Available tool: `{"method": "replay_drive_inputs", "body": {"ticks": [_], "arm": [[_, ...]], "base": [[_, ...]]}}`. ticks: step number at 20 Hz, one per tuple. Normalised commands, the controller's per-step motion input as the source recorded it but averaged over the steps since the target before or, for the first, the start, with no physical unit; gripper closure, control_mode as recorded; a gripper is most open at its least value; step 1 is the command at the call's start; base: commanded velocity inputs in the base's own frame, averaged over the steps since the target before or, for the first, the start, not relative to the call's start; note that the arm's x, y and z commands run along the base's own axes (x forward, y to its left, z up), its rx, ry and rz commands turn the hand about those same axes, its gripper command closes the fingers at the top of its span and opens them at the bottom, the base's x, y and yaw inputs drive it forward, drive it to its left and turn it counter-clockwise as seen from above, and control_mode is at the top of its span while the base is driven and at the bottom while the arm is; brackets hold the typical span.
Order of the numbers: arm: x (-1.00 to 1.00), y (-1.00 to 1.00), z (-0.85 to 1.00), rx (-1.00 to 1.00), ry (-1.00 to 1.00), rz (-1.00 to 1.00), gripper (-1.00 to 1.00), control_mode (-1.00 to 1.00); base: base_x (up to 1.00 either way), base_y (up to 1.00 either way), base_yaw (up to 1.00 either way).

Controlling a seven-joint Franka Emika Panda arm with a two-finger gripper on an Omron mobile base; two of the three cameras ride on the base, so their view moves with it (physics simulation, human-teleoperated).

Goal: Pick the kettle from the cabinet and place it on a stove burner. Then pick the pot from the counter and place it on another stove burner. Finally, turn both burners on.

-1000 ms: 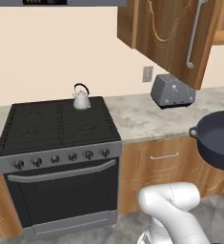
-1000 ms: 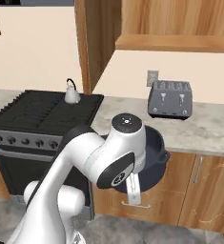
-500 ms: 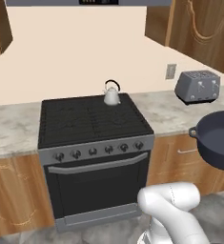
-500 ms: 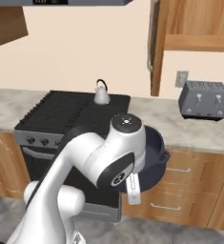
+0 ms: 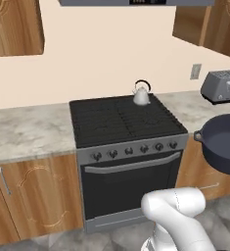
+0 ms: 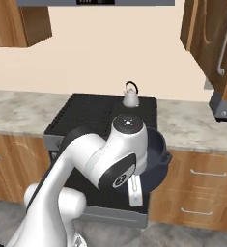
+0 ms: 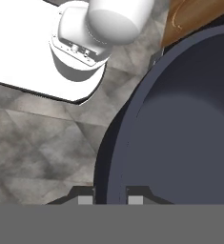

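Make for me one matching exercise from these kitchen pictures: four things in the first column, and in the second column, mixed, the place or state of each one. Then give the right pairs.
Things:
1. kettle
2. pot
3. toaster
4. gripper

Places or states:
A. held in the air, off the counter, right of the stove
B. shut on a dark rim
C. on the stove's back burner
D. on the counter by the wall socket

Pairs: 1-C, 2-A, 3-D, 4-B

My base cams: behind arm, left and right, sharing stove point(image 5: 126, 122) | hand cam: close, down along pot point(image 7: 180, 143) wall
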Motion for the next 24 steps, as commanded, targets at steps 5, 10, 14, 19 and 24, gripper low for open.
{"method": "replay_drive_inputs", "body": {"ticks": [5,10,14,19,24], "arm": [[0.0,0.0,0.0,0.0,0.0,0.0,1.0,1.0],[0.0,0.0,0.0,0.0,0.0,0.0,1.0,1.0],[0.0,0.0,0.0,0.0,0.0,0.0,1.0,1.0],[0.0,0.0,0.0,0.0,0.0,0.0,1.0,1.0],[0.0,0.0,0.0,0.0,0.0,0.0,1.0,1.0]], "base": [[-0.01,0.6,-0.11],[0.06,0.49,-0.15],[0.3,0.3,-0.16],[0.37,0.0,-0.04],[0.49,0.0,-0.01]]}}
